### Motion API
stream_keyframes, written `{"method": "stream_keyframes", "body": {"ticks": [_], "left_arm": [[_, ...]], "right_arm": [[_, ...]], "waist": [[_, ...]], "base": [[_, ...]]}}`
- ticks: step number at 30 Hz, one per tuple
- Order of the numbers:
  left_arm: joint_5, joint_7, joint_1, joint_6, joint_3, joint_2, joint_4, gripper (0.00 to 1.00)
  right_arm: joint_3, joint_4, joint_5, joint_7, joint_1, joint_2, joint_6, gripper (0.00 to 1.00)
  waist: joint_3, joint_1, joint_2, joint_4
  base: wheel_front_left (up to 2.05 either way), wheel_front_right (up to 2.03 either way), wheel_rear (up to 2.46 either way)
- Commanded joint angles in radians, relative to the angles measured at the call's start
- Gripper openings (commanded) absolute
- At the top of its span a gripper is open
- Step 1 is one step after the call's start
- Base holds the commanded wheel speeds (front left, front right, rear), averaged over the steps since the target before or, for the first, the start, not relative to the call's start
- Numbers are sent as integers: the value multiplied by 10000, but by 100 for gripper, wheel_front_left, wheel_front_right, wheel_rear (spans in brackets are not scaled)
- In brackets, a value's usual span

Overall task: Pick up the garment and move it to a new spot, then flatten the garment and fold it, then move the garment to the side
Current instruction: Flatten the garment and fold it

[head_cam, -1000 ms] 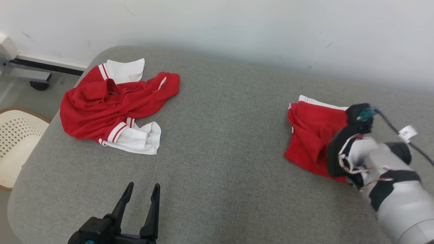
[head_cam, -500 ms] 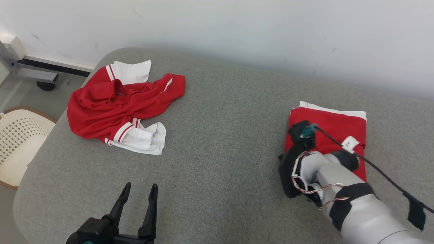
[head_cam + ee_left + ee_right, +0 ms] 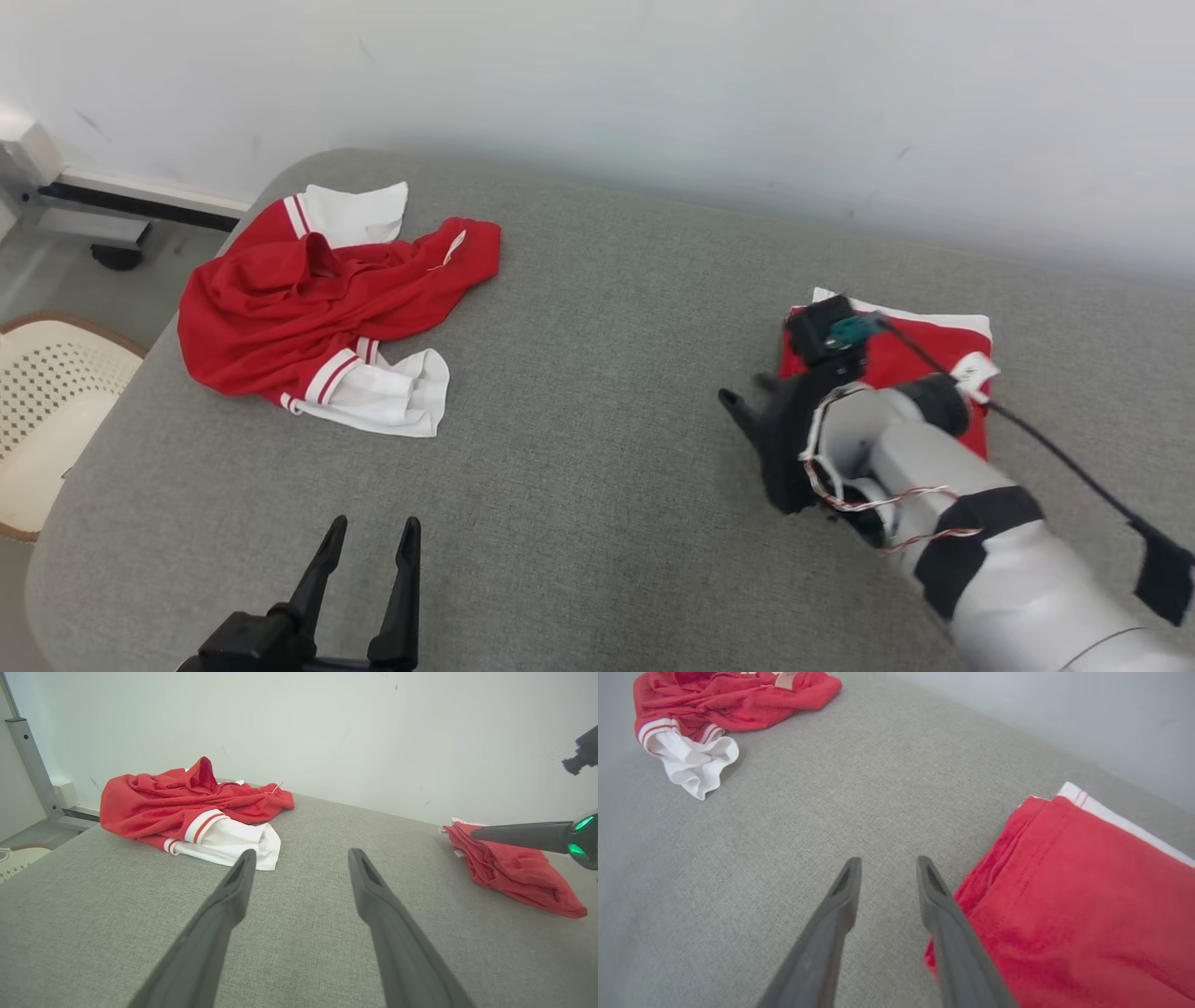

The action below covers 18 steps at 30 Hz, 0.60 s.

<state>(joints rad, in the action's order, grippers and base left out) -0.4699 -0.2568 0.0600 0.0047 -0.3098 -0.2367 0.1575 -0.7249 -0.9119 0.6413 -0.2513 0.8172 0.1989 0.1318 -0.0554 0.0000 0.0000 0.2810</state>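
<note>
Off the left edge of the bench (image 3: 597, 373), a grey, coarse-woven padded slab with rounded corners, stands a chair (image 3: 42, 392) with a perforated cream seat and a thin wooden rim. At the far left corner of the bench lies a crumpled garment (image 3: 299, 299) of soft red knit, heaped in loose ridges, its white cuffs banded with red stripes spilling out on its far and near sides. My left gripper (image 3: 372, 525) hangs over the near edge, left of the middle; its two long, matte dark fingers taper to narrow tips, stand released and wide apart, and have only bare grey weave between them in the left wrist view (image 3: 302, 854). Right of the middle, my right gripper (image 3: 745, 390) points out from a pale, smooth forearm wrapped with thin red and white wires. In the right wrist view (image 3: 889, 860) its fingers are parted with nothing between them, so it grasps nothing. Just to their right lies the folded garment (image 3: 1064, 905), a flat red rectangle with stitched, layered edges and a white striped band along its far side. It rests near the far edge (image 3: 943, 355), right of the middle; whether my finger touches its left edge I cannot tell.
</note>
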Motion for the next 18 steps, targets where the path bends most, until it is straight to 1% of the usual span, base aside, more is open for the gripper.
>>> {"method": "stream_keyframes", "body": {"ticks": [1, 6, 10, 12, 15, 18], "left_arm": [[-37, -60, -112, 26, 53, -62, -32, 100], [-127, -57, -269, 86, 91, -67, -62, 100], [-184, -81, -450, 158, 261, -62, -150, 100], [-213, -85, -507, 192, 382, -57, -158, 100], [-194, -100, -629, 227, 505, 6, -196, 100], [-50, -89, -661, 260, 679, 68, -274, 100]], "right_arm": [[170, 59, 58, 136, -108, 183, -20, 100], [1334, 63, -137, 1048, -524, 836, -20, 100], [2654, 239, -476, 2534, -1227, 1123, -20, 100], [3384, 430, -662, 3399, -1759, 1118, -20, 100], [4415, 926, -849, 4477, -2704, 864, -20, 100], [5298, 1792, -1221, 4937, -3709, 687, -20, 100]], "waist": [[112, 0, 0, -120], [361, 0, 0, -349], [589, 0, 0, -561], [691, 0, 0, -684], [844, 0, 0, -872], [907, 0, 0, -1099]], "base": [[0, 0, 0], [0, 0, 0], [0, 0, 0], [0, 0, 0], [0, 0, 0], [0, 0, 0]]}}
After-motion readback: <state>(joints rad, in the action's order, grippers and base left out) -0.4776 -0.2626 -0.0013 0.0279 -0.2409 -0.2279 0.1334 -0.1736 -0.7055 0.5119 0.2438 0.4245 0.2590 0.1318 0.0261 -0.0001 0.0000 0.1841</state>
